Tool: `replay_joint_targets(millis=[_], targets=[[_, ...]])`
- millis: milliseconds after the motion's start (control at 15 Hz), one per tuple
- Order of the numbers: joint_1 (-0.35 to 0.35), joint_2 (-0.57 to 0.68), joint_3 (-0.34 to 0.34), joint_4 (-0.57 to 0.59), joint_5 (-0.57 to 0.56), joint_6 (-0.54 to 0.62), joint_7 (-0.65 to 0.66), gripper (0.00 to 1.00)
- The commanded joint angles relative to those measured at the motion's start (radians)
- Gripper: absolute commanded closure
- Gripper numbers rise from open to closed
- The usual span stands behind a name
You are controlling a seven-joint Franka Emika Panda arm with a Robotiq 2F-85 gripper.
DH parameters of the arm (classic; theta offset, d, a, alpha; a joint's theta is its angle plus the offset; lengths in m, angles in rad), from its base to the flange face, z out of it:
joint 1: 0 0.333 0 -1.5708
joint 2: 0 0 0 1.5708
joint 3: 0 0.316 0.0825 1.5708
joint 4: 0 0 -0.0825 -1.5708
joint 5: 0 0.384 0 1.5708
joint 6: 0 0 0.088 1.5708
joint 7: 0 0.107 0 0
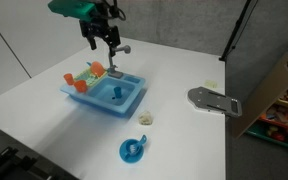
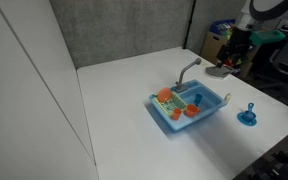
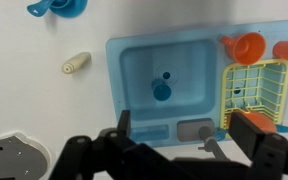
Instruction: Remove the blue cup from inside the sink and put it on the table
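In the wrist view, a flat grey metal plate (image 3: 6,155) lies at the far left of the large plain white bench (image 3: 34,100). A round blue plastic plate-like piece with a knob (image 3: 56,8) sits at the upper left edge of the view. To the right of these lies a small cream cylindrical piece (image 3: 76,64), beside the sink but apart from it.

Next comes the light-blue plastic toy sink (image 3: 134,60) with its rectangular basin. The tiny medium-blue cylindrical plastic cup (image 3: 162,90) stands inside that basin, near its middle, touching nothing but the basin floor. To the right of the basin is the yellow dish rack (image 3: 256,85), with an orange plastic cup-shaped piece (image 3: 246,45) at its upper corner.

The black gripper (image 3: 181,135) enters from the bottom edge of this view. Its 2 fingers (image 3: 124,125) are spread wide with nothing between them, and it sits over the near rim of the sink. In an exterior view it hangs well above the sink, close to the top of the grey faucet (image 1: 123,49), and well clear of the cup below.
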Motion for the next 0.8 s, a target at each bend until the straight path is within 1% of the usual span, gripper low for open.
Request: replay_joint_targets(millis=[0,400,733], targets=[[0.017,0.09,0.001,0.066,-0.056,0.022,0.088,0.0],[0.049,0.216,-0.011,0.124,-0.15,0.009,0.157,0.0],[0.054,0.309,-0.008,0.173,-0.181,-0.007,0.136,0.0]])
